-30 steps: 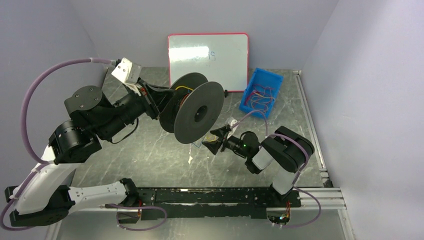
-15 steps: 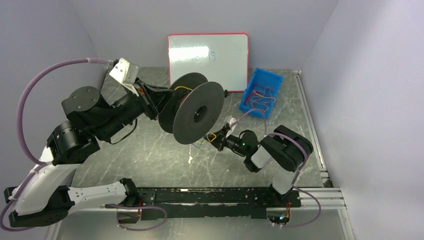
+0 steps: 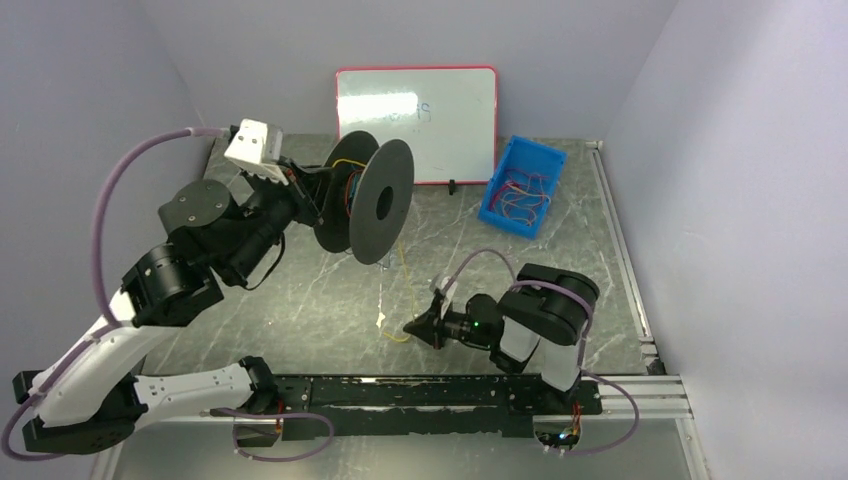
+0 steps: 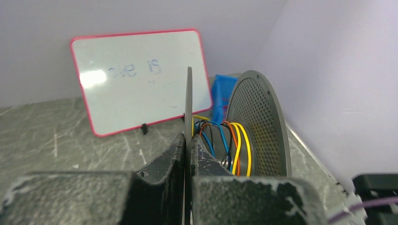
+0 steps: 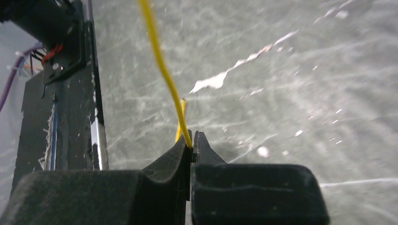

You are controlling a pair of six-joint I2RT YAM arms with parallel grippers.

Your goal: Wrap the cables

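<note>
Right gripper [image 5: 192, 140] is pinched tight on the yellow cable [image 5: 162, 65]. It's now well out from the spool [image 3: 378, 200], toward the near edge; half a second ago it sat just under the spool. The cable runs from the fingers up to the spool's hub, where more turns are wound. Left gripper [image 4: 187, 143] is clamped on one flange, and the spool has swung more edge-on to the top camera. The blue bin [image 3: 535, 152] right of the spool holds loose cables [image 3: 520, 195], same as before.
</note>
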